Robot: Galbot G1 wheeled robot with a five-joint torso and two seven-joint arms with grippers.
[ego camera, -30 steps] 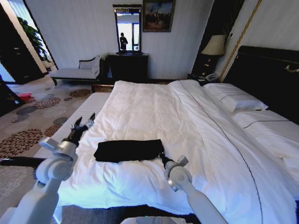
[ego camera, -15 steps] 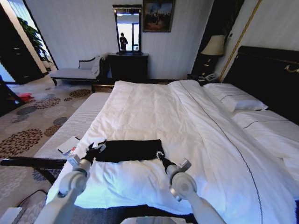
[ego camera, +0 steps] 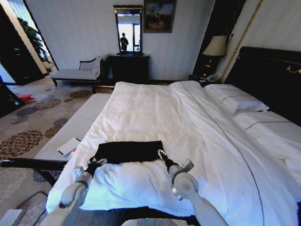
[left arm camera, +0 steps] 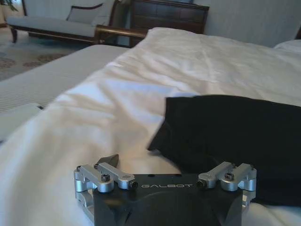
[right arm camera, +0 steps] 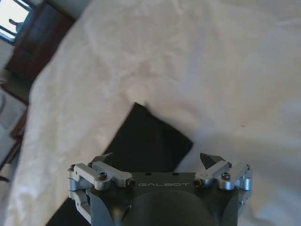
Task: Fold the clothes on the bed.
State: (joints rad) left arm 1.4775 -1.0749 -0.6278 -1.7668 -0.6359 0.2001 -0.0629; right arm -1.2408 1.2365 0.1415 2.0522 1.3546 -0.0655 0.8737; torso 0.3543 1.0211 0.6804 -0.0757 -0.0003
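The clothes are one black T-shirt, folded into a flat band across the near part of the bed's white duvet. My left gripper rests low on the duvet at the shirt's near left corner. In the left wrist view the left gripper is open, and the black shirt lies just ahead of one finger. My right gripper sits at the shirt's near right corner. In the right wrist view the right gripper is open, with the shirt corner between its fingertips.
A pale striped bench runs along the bed's left side with a white booklet on it. Pillows and the dark headboard are at the right. A dresser and chaise stand by the far wall.
My left arm has swung in from beside the bed and dropped to the shirt's near left corner. The right gripper has barely shifted. The shirt lies as before.
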